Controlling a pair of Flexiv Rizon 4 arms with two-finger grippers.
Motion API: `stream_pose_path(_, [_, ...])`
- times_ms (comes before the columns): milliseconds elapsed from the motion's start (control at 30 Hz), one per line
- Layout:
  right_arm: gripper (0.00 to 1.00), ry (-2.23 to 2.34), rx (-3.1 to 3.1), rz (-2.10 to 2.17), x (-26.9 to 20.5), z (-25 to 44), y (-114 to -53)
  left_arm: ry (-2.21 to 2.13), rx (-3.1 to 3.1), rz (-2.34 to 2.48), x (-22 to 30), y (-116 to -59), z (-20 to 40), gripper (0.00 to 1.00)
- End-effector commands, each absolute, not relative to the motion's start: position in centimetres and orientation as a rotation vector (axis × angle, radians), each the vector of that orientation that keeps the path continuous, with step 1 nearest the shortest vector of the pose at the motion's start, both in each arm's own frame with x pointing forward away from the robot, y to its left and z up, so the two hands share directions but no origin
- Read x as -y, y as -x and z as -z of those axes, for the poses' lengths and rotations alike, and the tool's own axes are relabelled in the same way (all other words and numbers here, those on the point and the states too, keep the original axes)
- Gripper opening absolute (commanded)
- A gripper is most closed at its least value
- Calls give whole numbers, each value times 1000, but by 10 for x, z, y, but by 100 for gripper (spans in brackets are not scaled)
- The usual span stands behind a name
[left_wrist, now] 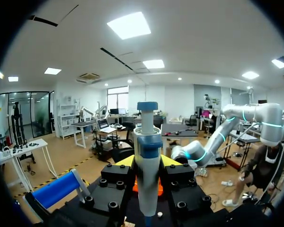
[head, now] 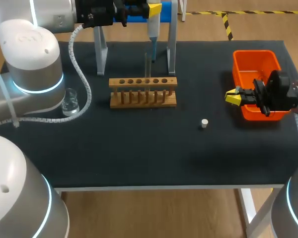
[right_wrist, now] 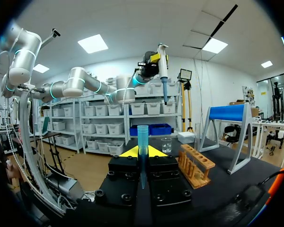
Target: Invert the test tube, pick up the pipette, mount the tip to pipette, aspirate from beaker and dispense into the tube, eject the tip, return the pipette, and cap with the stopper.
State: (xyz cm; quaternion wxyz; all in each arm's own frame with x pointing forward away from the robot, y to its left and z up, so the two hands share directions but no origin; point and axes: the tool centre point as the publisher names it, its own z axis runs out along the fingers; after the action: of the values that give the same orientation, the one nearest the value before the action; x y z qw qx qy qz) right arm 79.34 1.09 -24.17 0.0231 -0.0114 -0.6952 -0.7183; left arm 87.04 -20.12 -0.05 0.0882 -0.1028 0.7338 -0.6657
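My left gripper point(head: 151, 9) is at the table's far edge, shut on the white and blue pipette point(head: 153, 25), which hangs nozzle down above the wooden rack point(head: 143, 91). In the left wrist view the pipette point(left_wrist: 147, 175) stands upright between the yellow tips. A clear test tube point(head: 148, 64) stands in the rack. My right gripper point(head: 232, 96) is beside the orange bin point(head: 256, 69). In the right wrist view it is shut on a blue pipette tip point(right_wrist: 142, 139) standing upright between its fingers. A water beaker point(head: 69, 101) sits at the left, and a white stopper point(head: 204, 123) lies in front of the rack, to its right.
The pipette stand, with a blue bar point(head: 136, 19) and metal legs point(head: 100, 54), straddles the space behind the rack. My left arm's cable point(head: 82, 74) drapes over the table near the beaker.
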Motion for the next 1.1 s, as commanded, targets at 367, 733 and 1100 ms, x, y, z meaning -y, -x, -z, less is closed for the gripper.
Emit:
stream_pose_path(367, [0,-3,2189,2177,-44,236,-797,302,-2184,1985,201,-871,0,0])
stream_pose_path(733, [0,-49,2205,2174,-79,228,-809,302,-2184,1985,201,-871,0,0])
stream_pose_path(1100, [0,-50,2220,2172,-119,232,-825,302,-2184,1985,201,-871,0,0])
